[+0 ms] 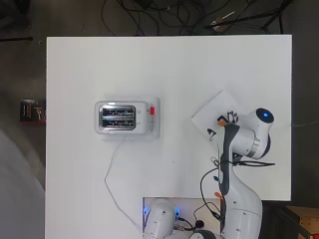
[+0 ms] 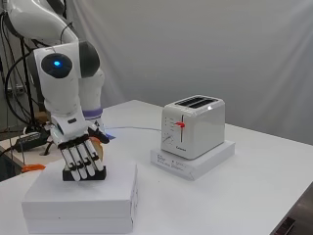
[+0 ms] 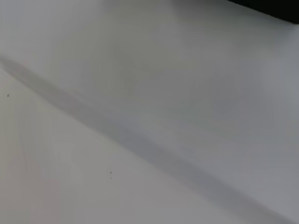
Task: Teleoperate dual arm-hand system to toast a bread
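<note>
A white two-slot toaster (image 1: 127,118) (image 2: 195,125) with a red lever (image 1: 152,111) (image 2: 180,125) stands on a flat white box (image 2: 195,164) near the table's middle. Its slots show only metal inside. No slice of bread is fully in view. The hand (image 2: 80,156) (image 1: 227,121) hangs to the toaster's right in the overhead view, fingers straight and pointing down. The fingertips rest on or just above the top of a second white box (image 2: 98,196) (image 1: 209,110). A small orange bit (image 2: 95,140) shows behind the hand; it looks like the edge of a slice of bread. The wrist view holds a white surface and a black edge at top right.
The toaster's white cord (image 1: 112,174) runs across the white table (image 1: 89,64) toward the arm's base. The box under the hand lies near the table's right edge in the overhead view. Dark cables lie on the floor beyond the far edge.
</note>
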Controlling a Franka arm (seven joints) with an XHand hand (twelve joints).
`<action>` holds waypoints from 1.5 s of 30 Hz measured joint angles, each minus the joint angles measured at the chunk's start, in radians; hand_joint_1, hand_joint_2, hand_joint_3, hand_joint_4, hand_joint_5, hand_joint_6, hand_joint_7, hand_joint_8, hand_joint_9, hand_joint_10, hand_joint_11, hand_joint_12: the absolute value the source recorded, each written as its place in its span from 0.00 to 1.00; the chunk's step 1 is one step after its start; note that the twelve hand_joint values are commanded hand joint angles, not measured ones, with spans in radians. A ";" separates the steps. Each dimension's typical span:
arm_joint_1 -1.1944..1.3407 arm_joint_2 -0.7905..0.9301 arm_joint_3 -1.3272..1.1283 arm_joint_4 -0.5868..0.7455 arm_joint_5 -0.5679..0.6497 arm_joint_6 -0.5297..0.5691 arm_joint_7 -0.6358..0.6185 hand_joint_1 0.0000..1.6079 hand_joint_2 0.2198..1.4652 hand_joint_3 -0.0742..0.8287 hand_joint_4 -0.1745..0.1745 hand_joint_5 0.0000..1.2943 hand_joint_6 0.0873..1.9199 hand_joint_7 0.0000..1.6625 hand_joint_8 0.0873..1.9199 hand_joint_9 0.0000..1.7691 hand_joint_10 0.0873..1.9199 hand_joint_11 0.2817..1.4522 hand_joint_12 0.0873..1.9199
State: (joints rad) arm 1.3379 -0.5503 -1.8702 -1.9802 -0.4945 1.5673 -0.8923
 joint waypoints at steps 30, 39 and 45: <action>-0.133 -0.020 0.190 0.040 -0.029 -0.105 0.058 0.26 0.55 0.10 0.48 0.30 0.00 0.37 0.00 0.40 0.00 0.16 0.00; -0.141 -0.036 0.158 0.041 -0.067 -0.093 0.041 0.39 0.66 0.10 0.71 0.45 0.19 0.42 0.00 0.46 0.00 0.22 0.00; -0.190 -0.054 0.166 0.010 -0.117 0.006 0.066 0.56 0.82 0.08 0.93 0.56 0.68 0.78 0.07 0.81 0.02 0.45 0.10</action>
State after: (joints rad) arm 1.1482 -0.6041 -1.7040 -1.9706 -0.6117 1.5736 -0.8262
